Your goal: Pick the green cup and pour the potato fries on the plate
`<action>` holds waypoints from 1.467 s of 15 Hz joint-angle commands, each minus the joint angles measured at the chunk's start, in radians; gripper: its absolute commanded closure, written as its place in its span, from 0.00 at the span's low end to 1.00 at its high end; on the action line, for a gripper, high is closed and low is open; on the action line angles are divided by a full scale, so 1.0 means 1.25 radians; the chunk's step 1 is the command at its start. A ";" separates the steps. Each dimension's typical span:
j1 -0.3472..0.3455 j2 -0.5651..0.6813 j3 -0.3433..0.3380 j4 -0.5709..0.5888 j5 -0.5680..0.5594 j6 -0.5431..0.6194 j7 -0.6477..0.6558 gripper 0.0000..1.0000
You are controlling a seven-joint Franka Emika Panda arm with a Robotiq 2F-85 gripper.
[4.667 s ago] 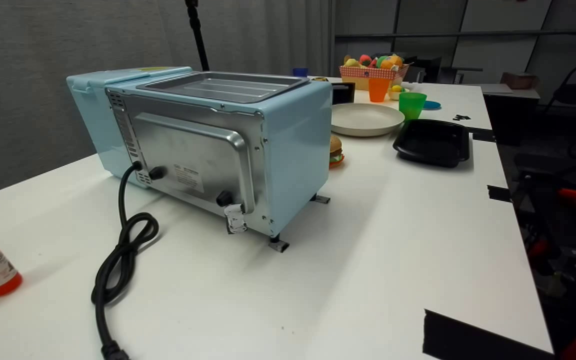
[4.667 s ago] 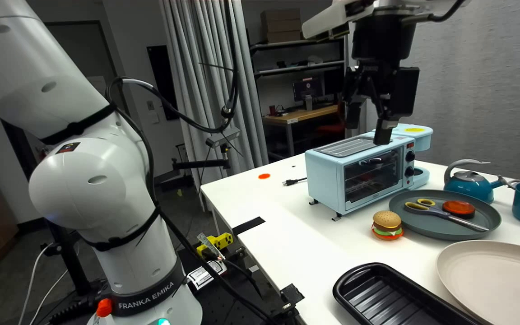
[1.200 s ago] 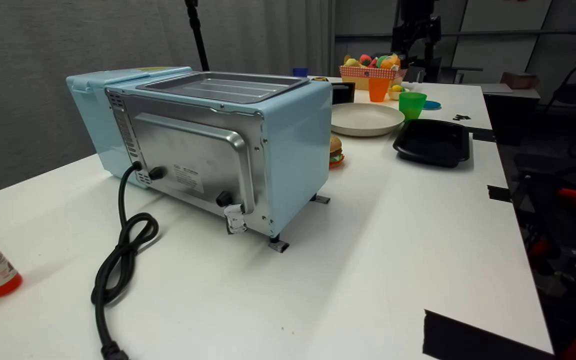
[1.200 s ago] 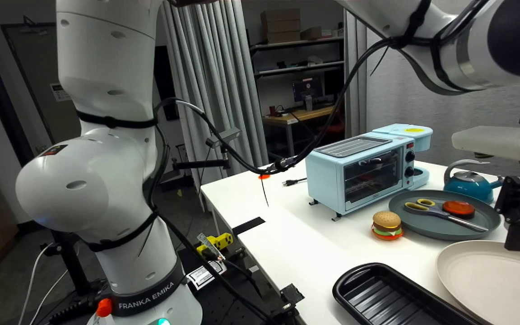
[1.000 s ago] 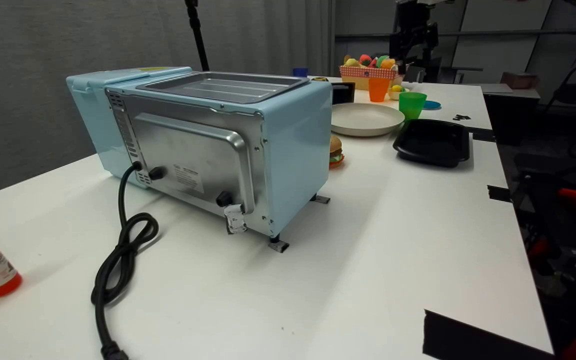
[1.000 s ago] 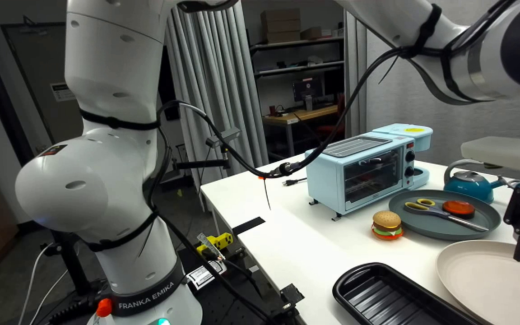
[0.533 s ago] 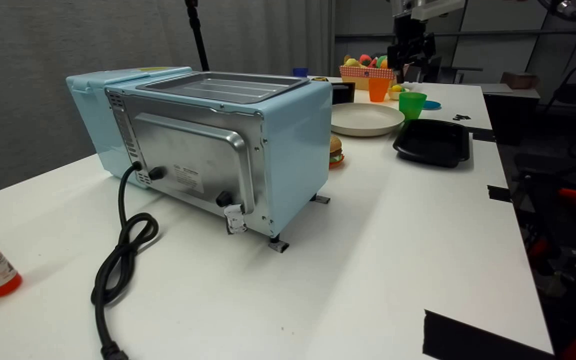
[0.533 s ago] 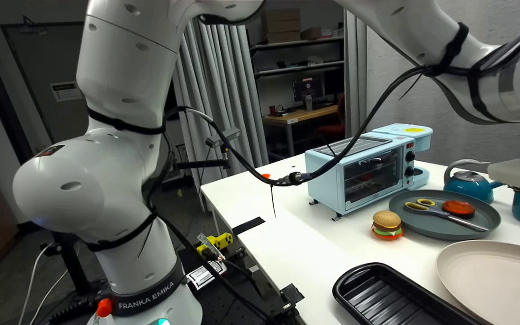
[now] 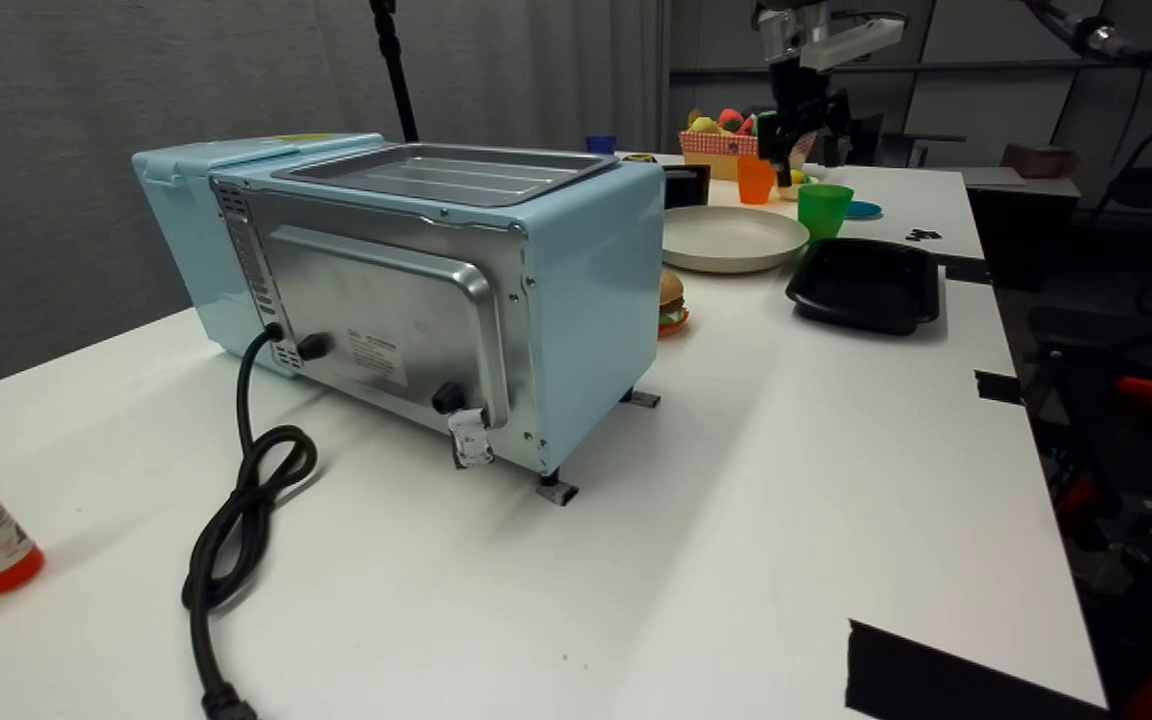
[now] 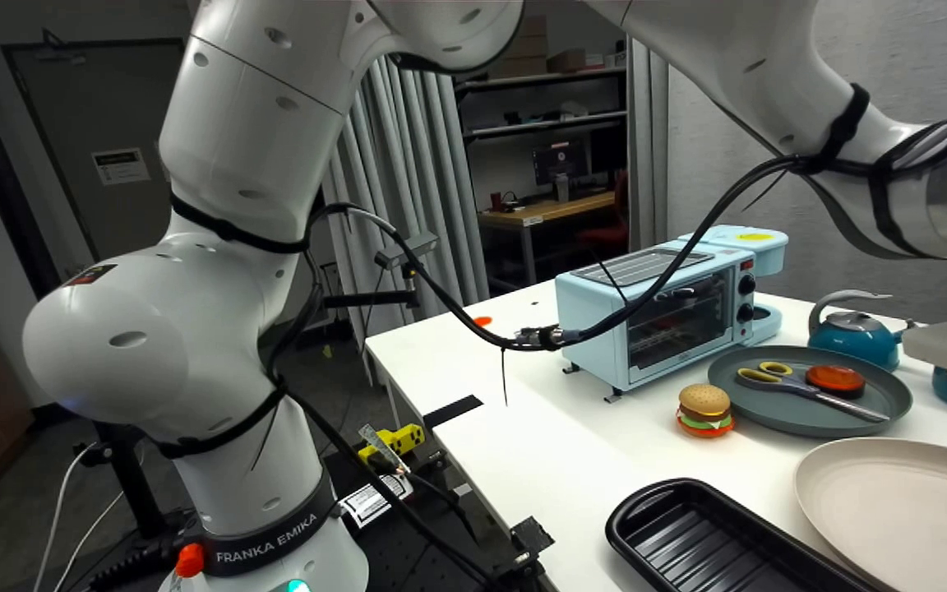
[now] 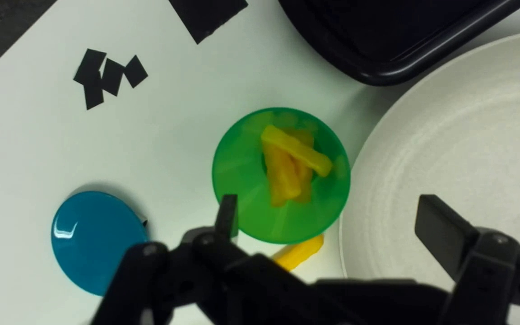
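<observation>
The green cup point(image 9: 824, 212) stands upright on the table between the plate and the black dish. In the wrist view I look down into the green cup point(image 11: 246, 180); several yellow potato fries point(image 11: 282, 174) lie inside. One loose yellow piece point(image 11: 299, 253) lies beside the cup. The off-white plate point(image 11: 467, 135) is right next to the cup; it shows in both exterior views point(image 9: 736, 240) point(image 10: 901, 510). My gripper point(image 11: 327, 212) is open and empty, its fingers wide apart. It hangs above the cup and the plate's edge. In an exterior view the gripper point(image 9: 806, 172) is behind and above the cup.
A black dish point(image 9: 866, 300) sits beside the cup and plate. A blue disc point(image 11: 97, 239) and an orange cup point(image 9: 756, 180) are nearby. The toaster oven point(image 10: 654, 312), a toy burger point(image 10: 704, 409), a grey plate with scissors point(image 10: 810, 415) and a fruit basket point(image 9: 736, 145) stand farther off.
The arm has come down and across to the cup and plate area. In the last second the gripper has come lower. The cup and plate have not moved.
</observation>
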 commanded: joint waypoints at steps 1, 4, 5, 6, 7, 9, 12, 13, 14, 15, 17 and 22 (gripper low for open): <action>-0.001 0.045 0.012 0.052 0.007 -0.021 0.011 0.00; 0.002 0.065 0.016 0.063 0.006 -0.022 0.015 0.00; 0.002 0.070 0.017 0.066 0.006 -0.023 0.016 0.00; 0.003 0.074 0.019 0.067 0.007 -0.024 0.016 0.00; 0.004 0.078 0.020 0.067 0.007 -0.024 0.017 0.00; 0.006 0.083 0.024 0.066 0.006 -0.024 0.018 0.00; 0.012 0.087 0.028 0.060 0.007 -0.024 0.020 0.07; 0.014 0.088 0.029 0.060 0.007 -0.024 0.020 0.18; 0.015 0.089 0.030 0.059 0.007 -0.024 0.020 0.33; 0.015 0.091 0.032 0.061 0.009 -0.026 0.019 0.40; 0.015 0.091 0.033 0.062 0.010 -0.026 0.020 0.57; 0.017 0.083 0.032 0.056 0.009 -0.021 0.025 0.95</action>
